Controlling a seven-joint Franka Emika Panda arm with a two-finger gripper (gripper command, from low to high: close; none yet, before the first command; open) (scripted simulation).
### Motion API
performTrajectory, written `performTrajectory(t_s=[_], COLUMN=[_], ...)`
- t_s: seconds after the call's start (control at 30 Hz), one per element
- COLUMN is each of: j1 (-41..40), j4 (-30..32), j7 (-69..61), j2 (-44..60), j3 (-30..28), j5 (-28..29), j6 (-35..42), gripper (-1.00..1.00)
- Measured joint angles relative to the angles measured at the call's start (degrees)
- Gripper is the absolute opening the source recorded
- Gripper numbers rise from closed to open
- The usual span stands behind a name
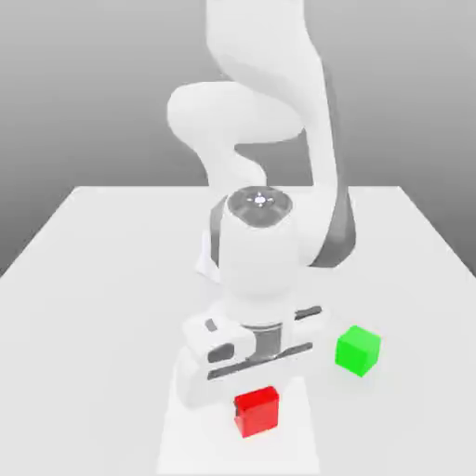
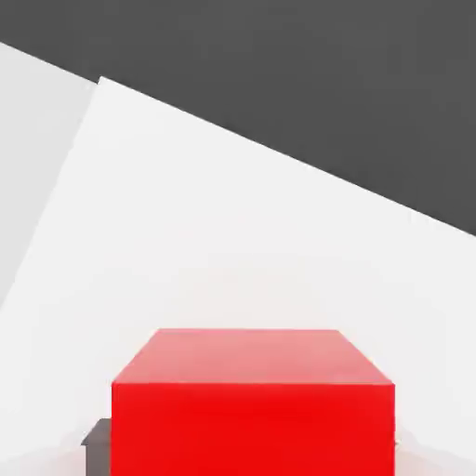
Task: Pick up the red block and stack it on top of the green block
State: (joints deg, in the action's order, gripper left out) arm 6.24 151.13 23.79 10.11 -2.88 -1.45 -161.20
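Holding red block

Arm [image 1: 270,139] bent forward over white table [image 1: 102,279], hand pointing down. Gripper's fingers around red block [image 1: 257,411]; can't tell how wide the claw is. Green block [image 1: 358,350] near, toward exterior view's right. No readable writing.

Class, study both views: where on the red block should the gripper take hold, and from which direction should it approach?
Grip the red block on two opposite vertical faces, coming straight down from above. It is a small cube held in the gripper above the table, with space around it; the green block sits apart.
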Motion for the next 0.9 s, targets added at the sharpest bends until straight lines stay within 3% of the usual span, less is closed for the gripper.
performTrajectory(t_s=[0.13, 0.53, 0.77, 0.8, 0.9], j1=[2.77, 21.1, 21.75, 21.75, 21.72], j4=[2.48, 13.94, 14.23, 14.17, 14.17], j7=[-3.99, -35.91, -36.36, -35.83, -35.83], j2=[-6.7, -21.48, -9.85, -8.36, -8.36], j3=[1.94, 8.16, 8.62, 8.4, 8.4], j5=[1.18, -0.99, 1.47, 2.22, 2.22], j6=[4.24, 7.58, -4.32, -5.75, -5.75], gripper=[-1.0, -1.0, -1.0, 1.0, 1.0])
